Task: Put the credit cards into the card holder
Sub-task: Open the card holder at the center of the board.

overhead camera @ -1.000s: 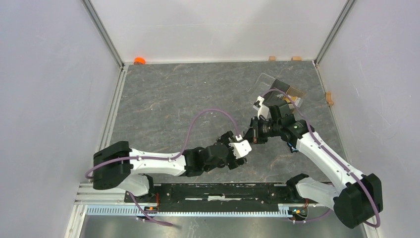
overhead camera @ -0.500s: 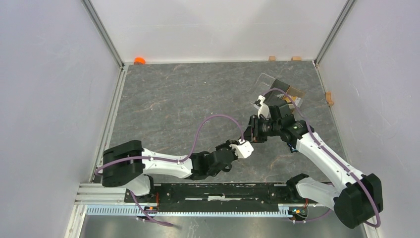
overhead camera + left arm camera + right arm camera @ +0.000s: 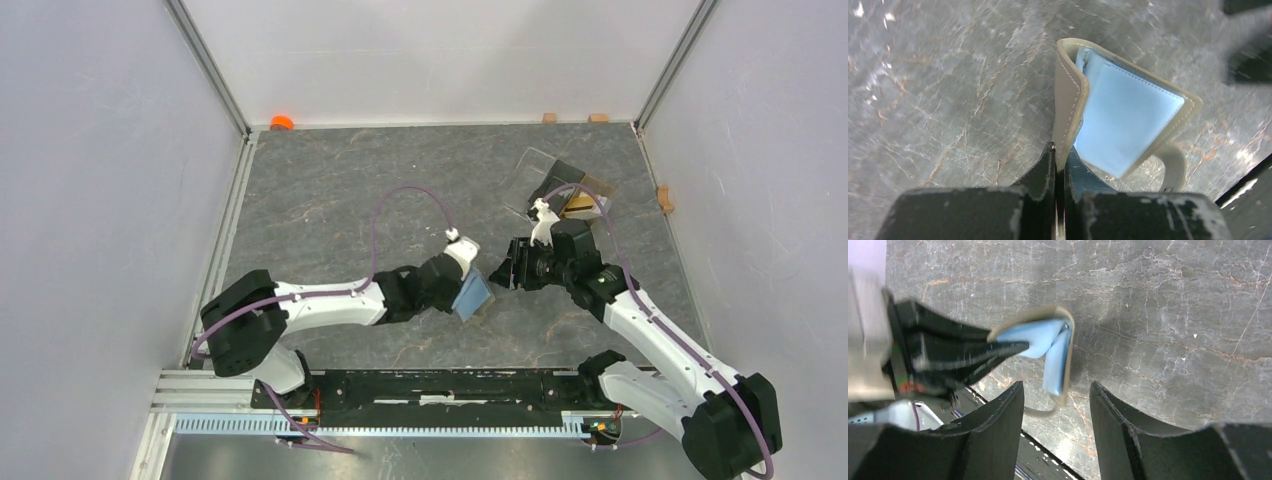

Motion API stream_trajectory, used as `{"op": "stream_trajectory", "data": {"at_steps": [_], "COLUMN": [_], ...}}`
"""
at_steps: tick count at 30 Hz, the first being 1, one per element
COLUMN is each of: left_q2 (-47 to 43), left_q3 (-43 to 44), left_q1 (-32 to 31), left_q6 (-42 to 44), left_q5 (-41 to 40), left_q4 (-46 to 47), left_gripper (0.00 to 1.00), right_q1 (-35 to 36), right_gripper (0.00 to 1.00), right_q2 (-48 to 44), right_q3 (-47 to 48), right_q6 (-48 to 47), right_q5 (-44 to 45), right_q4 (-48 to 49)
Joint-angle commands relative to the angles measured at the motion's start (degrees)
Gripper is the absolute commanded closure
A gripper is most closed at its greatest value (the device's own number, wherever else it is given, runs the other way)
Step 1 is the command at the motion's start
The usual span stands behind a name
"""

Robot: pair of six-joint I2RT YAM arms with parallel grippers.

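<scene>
The card holder (image 3: 1128, 115) hangs open above the table, olive-khaki outside and pale blue inside, its tab flap dangling at the lower right. My left gripper (image 3: 1059, 150) is shut on the edge of one cover. In the top view the left gripper (image 3: 463, 283) holds the card holder (image 3: 474, 296) near the table's middle. Just right of it, my right gripper (image 3: 503, 272) is open. In the right wrist view the card holder (image 3: 1050, 342) sits just ahead of the right gripper (image 3: 1057, 390), untouched by its fingers. Tan-gold credit cards (image 3: 579, 205) lie in a clear box.
The clear plastic box (image 3: 545, 172) with a dark compartment stands at the back right, behind the right arm. An orange object (image 3: 281, 122) sits at the back left corner. Small wooden blocks (image 3: 549, 117) line the back and right edges. White walls enclose the table.
The left gripper closed on the card holder and drew it left, turning it so the blue inside shows. The right gripper opened, let go of the holder and backed off slightly.
</scene>
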Motion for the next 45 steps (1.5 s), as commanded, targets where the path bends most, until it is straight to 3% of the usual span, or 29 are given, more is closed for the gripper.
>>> {"op": "stream_trajectory", "data": {"at_steps": [1,9,15,16,17,23,37,45], "left_q2": [-2.5,-1.0,-0.6,-0.7,-0.9,-2.2,-3.3,-4.8], "left_q3": [-1.1,-6.0,-6.4,-6.5,-6.7,-7.6,-8.2,-9.6], "left_q1": [6.7,15.1,15.8,15.7,15.7,16.1,16.3,16.4], "left_q6": [-16.7,-24.0,-24.9,-25.1,-25.4,-26.2,-27.3,-27.9], "left_q5": [14.8,27.3,28.1,28.2,28.1,27.7,27.6,27.5], "left_q4": [-1.9,1.7,1.7,1.7,2.9,3.6,3.7,4.5], "left_gripper": [0.98,0.95,0.93,0.93,0.93,0.93,0.93,0.92], "right_q1": [0.1,6.9,14.2,9.6,15.2,18.4,21.9,21.9], "right_gripper": [0.45,0.46,0.49,0.50,0.50,0.53,0.53,0.55], "right_q2": [-2.3,-0.8,5.6,6.5,7.6,10.9,10.1,15.1], "right_q3": [-2.0,-4.1,-1.1,-0.9,-0.8,-0.1,0.3,-0.9], "right_q6": [-3.4,-2.4,-2.4,-2.1,-1.7,-1.0,-0.3,0.8], "right_q5": [-1.6,-3.9,1.3,1.8,2.3,4.4,7.9,14.4], "right_q4": [7.7,18.2,23.6,24.5,25.3,26.9,28.2,25.1]}}
